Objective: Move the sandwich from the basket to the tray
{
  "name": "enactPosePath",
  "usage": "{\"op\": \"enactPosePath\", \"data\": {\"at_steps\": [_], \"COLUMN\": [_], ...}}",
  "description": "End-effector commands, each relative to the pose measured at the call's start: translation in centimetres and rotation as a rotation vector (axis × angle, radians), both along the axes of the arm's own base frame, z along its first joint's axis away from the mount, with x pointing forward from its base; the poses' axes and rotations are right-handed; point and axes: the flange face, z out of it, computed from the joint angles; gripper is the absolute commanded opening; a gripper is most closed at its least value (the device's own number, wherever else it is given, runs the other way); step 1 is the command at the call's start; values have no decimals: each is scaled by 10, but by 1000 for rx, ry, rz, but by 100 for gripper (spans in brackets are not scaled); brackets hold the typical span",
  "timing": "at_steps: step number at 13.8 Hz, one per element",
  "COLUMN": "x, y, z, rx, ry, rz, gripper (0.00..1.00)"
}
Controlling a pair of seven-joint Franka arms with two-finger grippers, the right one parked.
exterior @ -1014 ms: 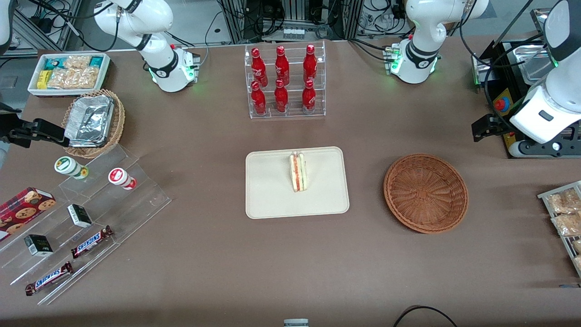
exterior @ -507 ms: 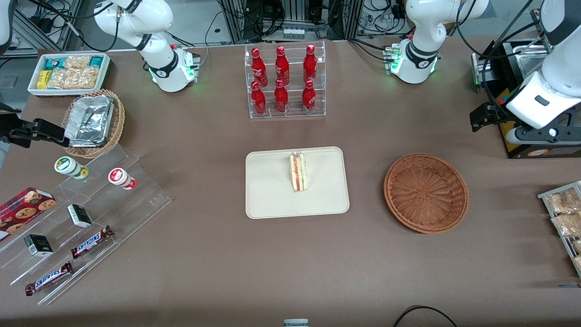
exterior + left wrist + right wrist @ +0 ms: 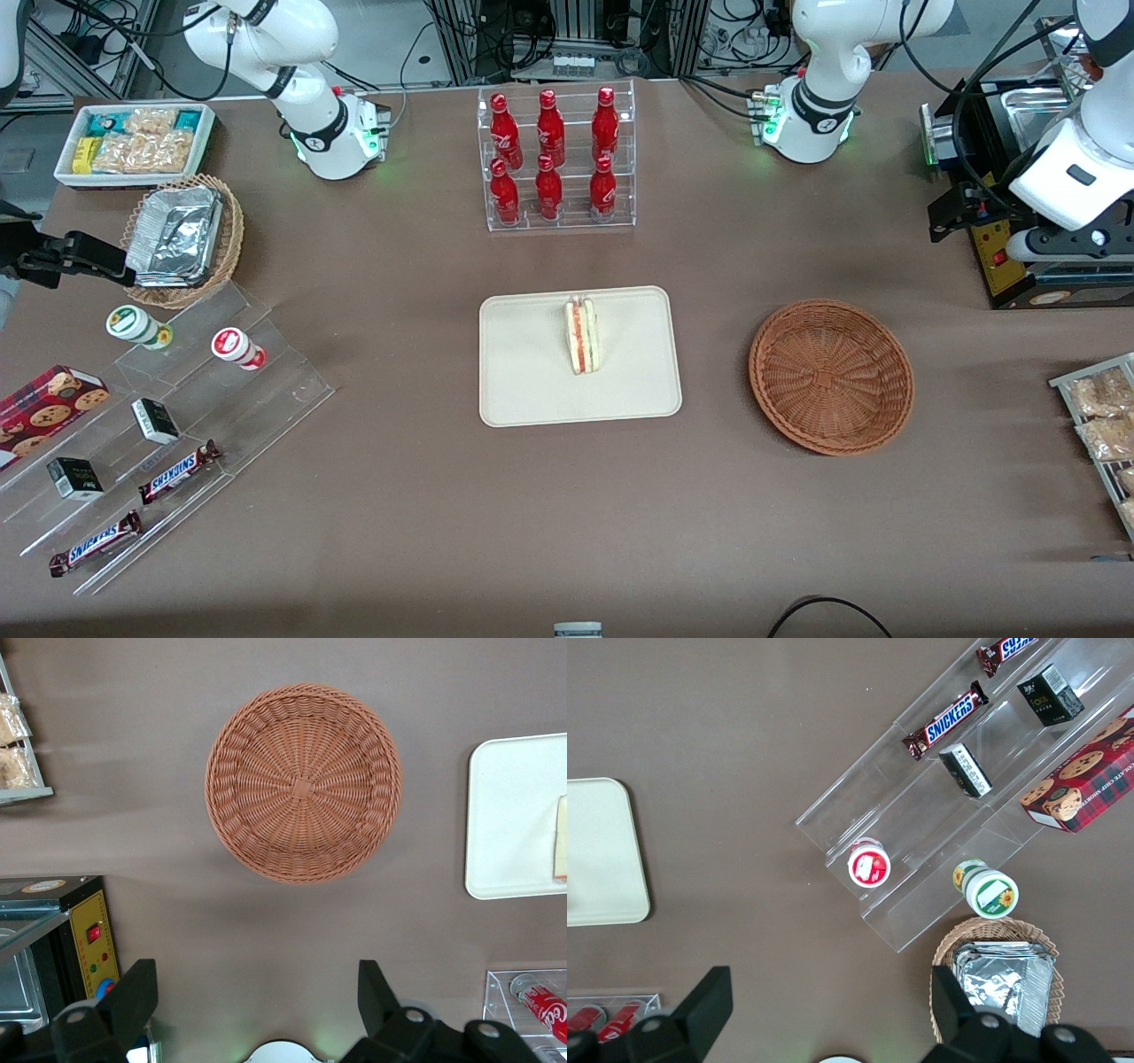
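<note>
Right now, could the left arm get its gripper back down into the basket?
Probably yes. The gripper is open and hangs above bare table beside the basket, farther from the front camera. The basket is empty and nothing stands between them. The sandwich already lies on the tray.

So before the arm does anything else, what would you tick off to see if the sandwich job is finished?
1. Triangular white-bread sandwich lies on the flat cream-beige rectangular tray: ok.
2. Sandwich sits well inside the tray's rim, not overhanging: ok.
3. Round reddish-brown wicker basket holds nothing: ok.
4. Left arm's gripper is open and carries nothing: ok.
5. Gripper is raised at the working arm's end of the table, farther from the front camera than the basket, touching neither basket nor tray: ok.
6. Whether the sandwich is undamaged underneath: cannot tell.
</note>
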Motion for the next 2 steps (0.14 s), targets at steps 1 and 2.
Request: {"op": "enactPosePath", "data": {"at_steps": [1,2], "x": [3,3], "y": [-1,0], "z": [3,6], "rx": [-16,-15], "ry": [-14,-18], "rz": [-12,-18], "gripper": [100,100]}}
